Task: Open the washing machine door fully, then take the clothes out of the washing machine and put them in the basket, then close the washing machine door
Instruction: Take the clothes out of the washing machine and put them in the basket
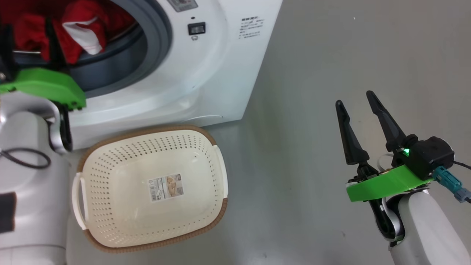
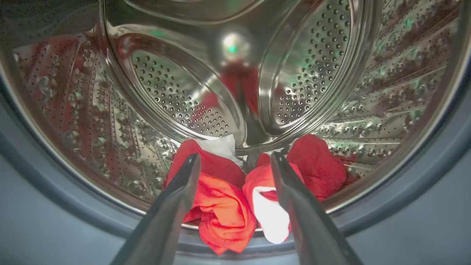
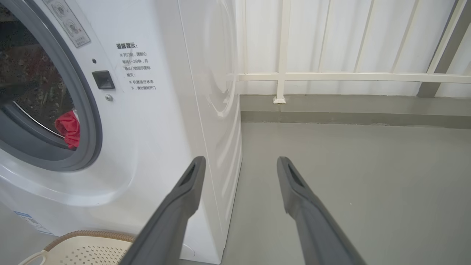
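From the head view, the left gripper [image 2: 235, 157] stood at ten o'clock at the mouth of the big white front-loading washing machine [image 1: 206, 73]. Its two long dark fingers were spread wide and held nothing. Its wrist view looked straight into the perforated steel drum [image 2: 165, 84]. The bunched bright red fabric clothes [image 2: 220, 206], with a smaller white cloth piece [image 2: 270, 217] among them, lay at the drum's six o'clock. They spilled over the front lip onto the grey rubber gasket ring [image 1: 158, 33]. The fingertips framed the heap from either side; whether they touched it could not be told.

The small cream-white perforated plastic basket with a brown woven-look rim [image 1: 154, 129] sat on the grey floor [image 1: 312, 55] at seven o'clock, just in front of the machine, with no clothes in it. The right gripper [image 1: 354, 98] hung at four o'clock, well apart from both, jaws parted and empty, pointing towards twelve.

The fabric looked soft, light and limp. It would likely sag, trail and drag on the gasket rather than lift as one piece. The best hold seemed to be a deep pinch on the thick red fold between the fingers, at the heap's centre, not a loose edge. The white piece might slip free and need its own grab.
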`<state>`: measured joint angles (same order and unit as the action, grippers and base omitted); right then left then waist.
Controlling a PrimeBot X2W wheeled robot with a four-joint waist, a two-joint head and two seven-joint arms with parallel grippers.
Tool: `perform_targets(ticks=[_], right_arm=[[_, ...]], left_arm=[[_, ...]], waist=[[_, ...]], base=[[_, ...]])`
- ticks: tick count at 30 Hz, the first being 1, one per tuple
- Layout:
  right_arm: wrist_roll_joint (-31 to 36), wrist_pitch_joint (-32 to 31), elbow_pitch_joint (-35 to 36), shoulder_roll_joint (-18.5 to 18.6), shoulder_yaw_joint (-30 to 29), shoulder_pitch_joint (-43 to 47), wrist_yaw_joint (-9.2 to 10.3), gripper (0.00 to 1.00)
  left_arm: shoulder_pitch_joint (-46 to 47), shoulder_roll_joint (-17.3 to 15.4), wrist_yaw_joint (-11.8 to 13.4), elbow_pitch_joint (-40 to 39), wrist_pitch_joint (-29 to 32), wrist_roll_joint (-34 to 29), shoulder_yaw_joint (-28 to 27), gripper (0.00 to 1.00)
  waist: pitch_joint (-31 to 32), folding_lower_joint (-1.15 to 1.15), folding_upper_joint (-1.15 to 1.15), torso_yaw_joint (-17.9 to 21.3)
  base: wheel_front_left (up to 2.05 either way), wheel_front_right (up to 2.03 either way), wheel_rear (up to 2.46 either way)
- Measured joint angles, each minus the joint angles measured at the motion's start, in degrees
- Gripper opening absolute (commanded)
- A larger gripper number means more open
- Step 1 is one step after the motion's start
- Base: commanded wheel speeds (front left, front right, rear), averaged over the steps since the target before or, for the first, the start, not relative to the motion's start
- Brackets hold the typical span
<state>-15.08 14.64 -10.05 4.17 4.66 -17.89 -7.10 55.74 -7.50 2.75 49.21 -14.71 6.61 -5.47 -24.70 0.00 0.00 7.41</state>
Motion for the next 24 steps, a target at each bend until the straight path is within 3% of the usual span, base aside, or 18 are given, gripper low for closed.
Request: perform_targets(ticks=[18, 24], right_arm=[[-0.04, 0.00, 0.21, -0.56, 0.07, -1.90, 0.00, 1.00], [-0.04, 0.00, 0.23, -0.66, 0.24, -2.04, 0.00, 1.00]], left_arm=[[11.24, -4.45, 4.39, 18.27, 5.79, -2.08, 1.87, 1.00], [11.96, -4.86, 4.45, 20.76, 6.55, -2.79, 3.59, 1.00]], waist=[[-4.92, 0.00, 0.00, 3.36], [-5.26, 0.00, 0.00, 3.42]], base=[[0.00, 0.00, 0.00], [0.00, 0.00, 0.00]])
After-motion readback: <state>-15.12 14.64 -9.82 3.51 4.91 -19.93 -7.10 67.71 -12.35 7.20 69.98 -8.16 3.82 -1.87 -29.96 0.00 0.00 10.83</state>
